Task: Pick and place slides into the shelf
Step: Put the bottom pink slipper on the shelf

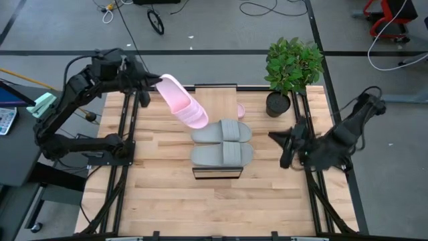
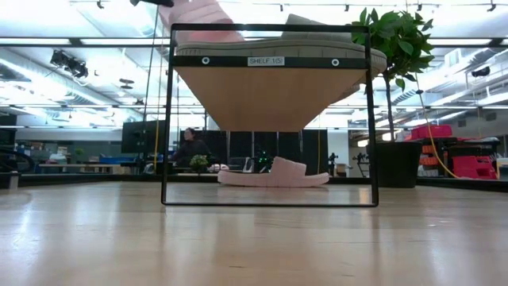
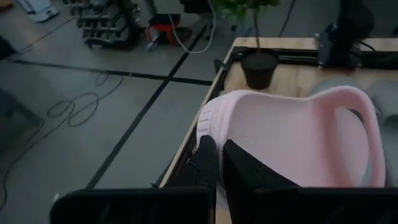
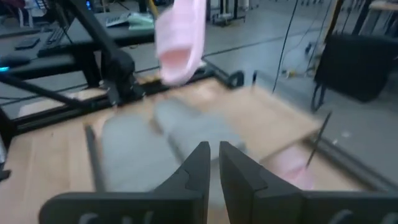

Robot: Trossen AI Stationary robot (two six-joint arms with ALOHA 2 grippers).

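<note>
one pink slide (image 1: 182, 102) in left gripper (image 1: 156, 83)

You can read just one marking: a small white label (image 2: 266, 61) reading "SHELF 1", followed by a character you can't make out, fixed to the middle of the shelf's (image 2: 270, 95) dark upper frame bar in the low view.

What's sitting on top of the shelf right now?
Two grey ribbed-strap slides lie side by side on the light wood plank shelf. The left tool holds a pink slide over its edge. Another pink slide peeks out beside the shelf, mostly covered.
</note>
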